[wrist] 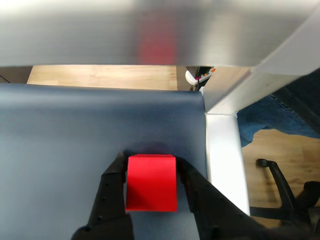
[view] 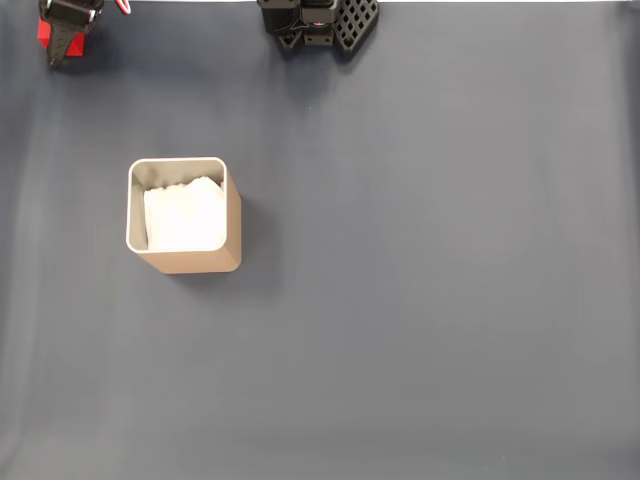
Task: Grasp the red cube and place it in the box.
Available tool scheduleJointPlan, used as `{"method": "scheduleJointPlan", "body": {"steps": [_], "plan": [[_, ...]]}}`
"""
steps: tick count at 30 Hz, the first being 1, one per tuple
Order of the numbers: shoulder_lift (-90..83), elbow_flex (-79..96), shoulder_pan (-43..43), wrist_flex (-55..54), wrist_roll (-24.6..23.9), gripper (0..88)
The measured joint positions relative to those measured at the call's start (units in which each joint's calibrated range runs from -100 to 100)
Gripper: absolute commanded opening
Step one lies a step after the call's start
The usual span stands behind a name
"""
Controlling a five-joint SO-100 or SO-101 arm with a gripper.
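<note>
One cube [wrist: 151, 182]; one box [view: 184, 215]; two grippers [wrist: 111, 187]; one dark mat [view: 430, 300].

The gripper [view: 62, 45] hides most of the red cube [view: 44, 30].

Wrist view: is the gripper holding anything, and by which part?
The gripper has the red cube between its fingers, one on each side face.
</note>
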Motion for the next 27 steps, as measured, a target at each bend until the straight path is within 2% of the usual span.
{"method": "scheduleJointPlan", "body": {"steps": [15,27], "plan": [[-0.1,1.0,0.0,-0.5,2.8,23.0],[-0.1,1.0,0.0,-0.5,3.5,16.0]]}}
